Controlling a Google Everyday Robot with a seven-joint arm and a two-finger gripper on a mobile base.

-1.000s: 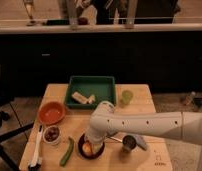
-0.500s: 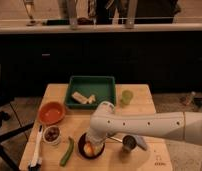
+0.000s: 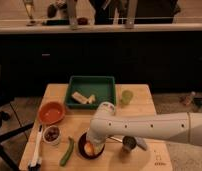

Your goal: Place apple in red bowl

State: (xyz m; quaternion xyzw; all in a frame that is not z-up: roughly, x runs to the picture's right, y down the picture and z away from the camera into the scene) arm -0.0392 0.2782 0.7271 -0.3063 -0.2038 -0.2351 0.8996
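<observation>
The apple (image 3: 89, 147), orange with a yellow patch, lies in the dark bowl (image 3: 82, 151) at the table's front middle. My gripper (image 3: 95, 141) is at the end of the white arm that reaches in from the right, right over the dark bowl and at the apple. The red bowl (image 3: 52, 112), wide and bright orange-red, stands on the left side of the table, to the upper left of the dark bowl, with nothing in it.
A green cucumber (image 3: 67, 151) lies left of the dark bowl. A small white cup (image 3: 52, 134) of dark contents and a white brush (image 3: 36, 150) are at the front left. A green tray (image 3: 108, 86) with pale items, a green cup (image 3: 126, 96) and a metal cup (image 3: 129, 144) are nearby.
</observation>
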